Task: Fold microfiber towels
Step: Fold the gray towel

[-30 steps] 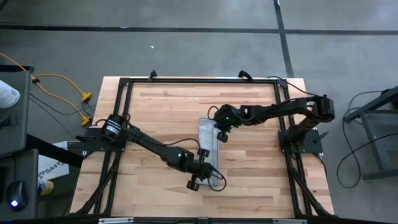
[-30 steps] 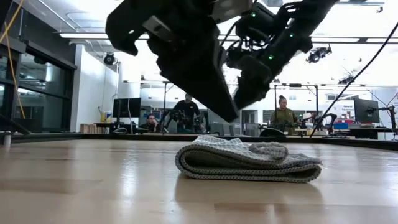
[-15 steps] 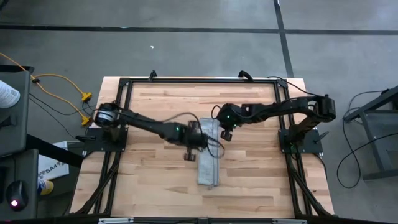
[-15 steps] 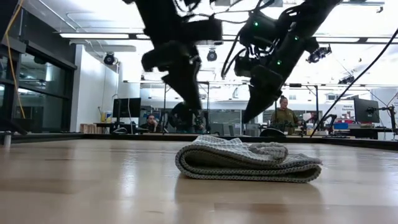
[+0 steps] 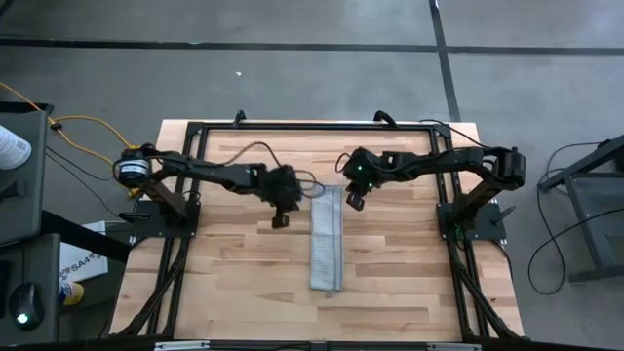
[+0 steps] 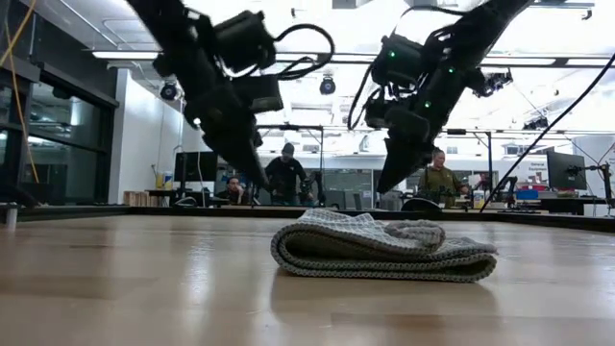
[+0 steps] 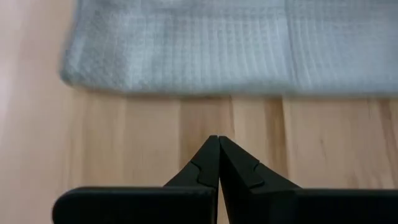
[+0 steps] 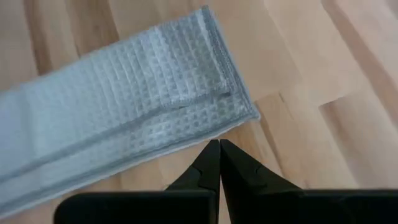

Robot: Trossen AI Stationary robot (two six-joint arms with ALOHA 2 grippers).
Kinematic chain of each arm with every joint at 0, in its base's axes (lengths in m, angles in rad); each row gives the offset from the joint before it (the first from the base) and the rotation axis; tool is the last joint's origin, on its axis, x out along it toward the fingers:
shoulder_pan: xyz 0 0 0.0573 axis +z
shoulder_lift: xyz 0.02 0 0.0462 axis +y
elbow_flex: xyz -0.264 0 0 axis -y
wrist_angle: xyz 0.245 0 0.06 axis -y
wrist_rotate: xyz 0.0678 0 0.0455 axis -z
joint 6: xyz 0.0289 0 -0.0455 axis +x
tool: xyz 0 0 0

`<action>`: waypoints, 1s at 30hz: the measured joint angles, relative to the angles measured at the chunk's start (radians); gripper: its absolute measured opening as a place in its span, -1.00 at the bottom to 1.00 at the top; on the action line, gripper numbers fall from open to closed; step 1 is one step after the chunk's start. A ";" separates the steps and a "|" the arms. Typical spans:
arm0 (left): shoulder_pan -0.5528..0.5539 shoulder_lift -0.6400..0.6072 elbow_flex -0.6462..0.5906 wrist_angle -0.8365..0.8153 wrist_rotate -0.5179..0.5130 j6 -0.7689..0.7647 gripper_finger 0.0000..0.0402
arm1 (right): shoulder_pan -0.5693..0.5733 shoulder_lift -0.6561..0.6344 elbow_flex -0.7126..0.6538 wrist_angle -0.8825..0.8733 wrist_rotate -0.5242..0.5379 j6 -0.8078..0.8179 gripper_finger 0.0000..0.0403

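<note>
Btwn both grippers: towel (image 5: 327, 239).

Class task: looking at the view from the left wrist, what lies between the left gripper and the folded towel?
Only bare wooden tabletop lies between the shut left gripper and the folded towel; the left wrist view shows it.

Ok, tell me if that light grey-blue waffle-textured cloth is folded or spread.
Folded. The light grey-blue waffle-textured cloth lies as a narrow strip on the wooden table, and the low view shows stacked layers.

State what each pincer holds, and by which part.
Nothing. The left pincer and right pincer are both shut and empty, clear of the folded towel.
</note>
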 joint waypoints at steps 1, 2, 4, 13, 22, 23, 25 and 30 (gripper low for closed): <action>0.026 -0.018 -0.029 0.033 0.035 0.001 -1.00 | -0.017 0.000 0.000 0.006 -0.032 0.017 -0.99; 0.049 -0.033 -0.051 0.039 0.071 0.002 -1.00 | -0.033 0.000 0.000 0.017 -0.063 0.028 -0.99; 0.097 -0.040 -0.077 0.105 0.148 -0.003 -1.00 | -0.067 0.000 0.000 0.045 -0.127 0.054 -0.99; 0.304 -0.043 -0.099 0.143 0.408 0.045 -1.00 | -0.184 0.000 0.000 0.035 -0.329 0.124 -0.99; 0.406 0.005 -0.232 0.423 0.614 -0.122 -1.00 | -0.223 0.000 -0.040 0.058 -0.351 0.098 -0.99; 0.406 0.006 -0.244 0.464 0.621 -0.146 -1.00 | -0.230 0.000 -0.050 0.059 -0.362 0.097 -0.99; 0.405 0.006 -0.262 0.525 0.635 -0.184 -1.00 | -0.243 0.000 -0.070 0.067 -0.363 0.098 -0.99; 0.405 0.007 -0.263 0.562 0.627 -0.248 -1.00 | -0.270 0.000 -0.116 0.167 -0.390 0.133 -0.99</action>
